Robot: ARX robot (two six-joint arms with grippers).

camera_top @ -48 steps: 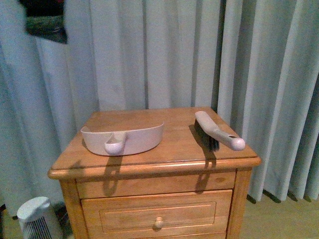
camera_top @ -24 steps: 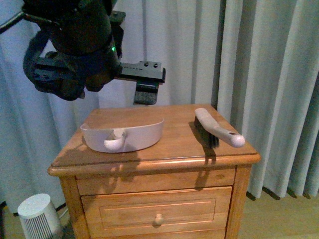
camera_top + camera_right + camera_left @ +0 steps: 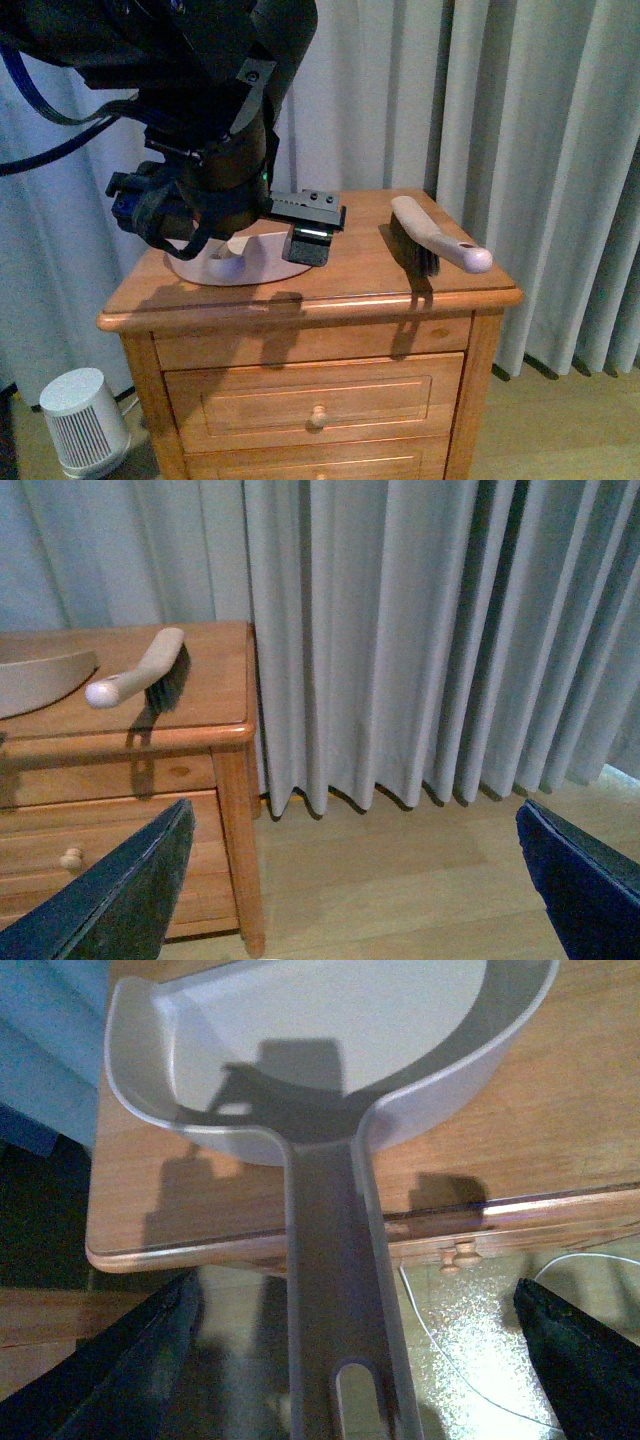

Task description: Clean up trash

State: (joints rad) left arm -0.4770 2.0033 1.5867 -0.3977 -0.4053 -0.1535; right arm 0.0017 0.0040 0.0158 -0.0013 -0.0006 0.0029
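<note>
Atop a wooden nightstand (image 3: 380,290) backed by pale curtains (image 3: 520,100), the robot's left gripper (image 3: 352,1295) is coming down over a beige dustpan (image 3: 250,262) sitting on the 9 o'clock side of the top. Its fingers are spread wide and straddling the pan's handle (image 3: 330,1220), which is jutting toward 6 o'clock past the front edge. It appears to be lining up to close on the handle, though it is gripping nothing yet. A hand brush (image 3: 432,247) is lying at 3 o'clock, bristles down and handle pointing toward 5 o'clock, seemingly left ready for the right gripper (image 3: 352,810). That one is hanging clear of the nightstand beyond its 3 o'clock side, fingers likewise parted and holding nothing. The trash is not showing in any view, nor inside the pan. Half a second earlier the left arm was hovering higher, toward 10 o'clock above the pan; it is now hiding most of the pan from the front, while pan and brush are staying put. A second earlier, only the tip of an arm was showing in front, at the top left.
</note>
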